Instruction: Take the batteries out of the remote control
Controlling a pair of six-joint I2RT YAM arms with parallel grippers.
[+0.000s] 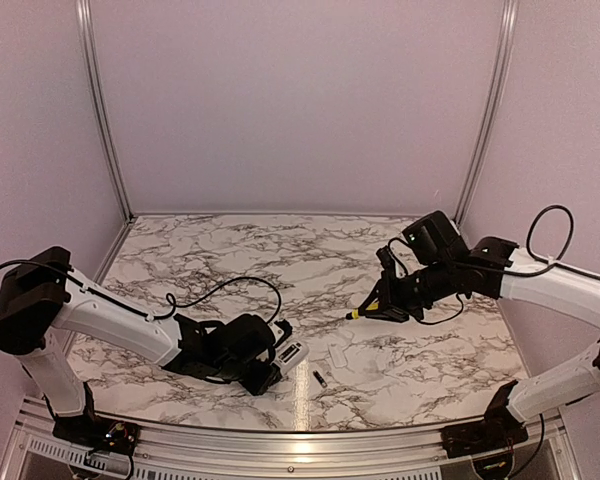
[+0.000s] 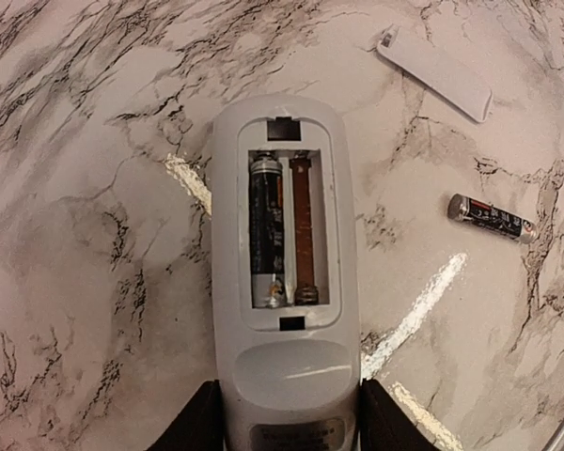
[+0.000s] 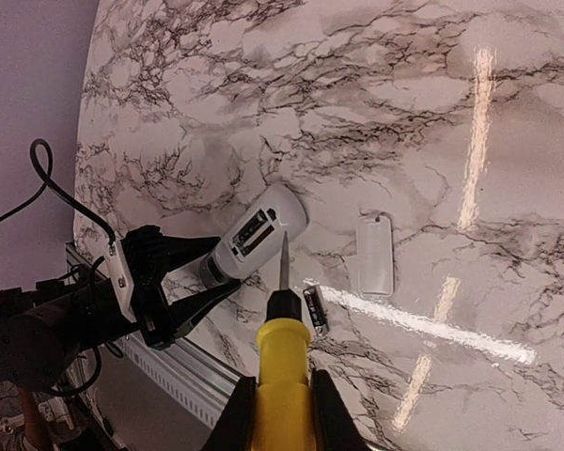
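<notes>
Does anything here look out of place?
A loose battery lies on the table beside the remote control, whose open compartment holds one remaining battery and an empty slot. The cover piece lies apart.

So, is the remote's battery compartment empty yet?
Half empty. One battery sits in one slot of the remote control; the other slot is bare, and a second battery lies loose on the table.

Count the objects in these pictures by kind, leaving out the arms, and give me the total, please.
Remote control: 1
Batteries: 2 (one in the compartment, one lying loose)
White cover piece: 1
Screwdriver: 1
Total: 5
</notes>
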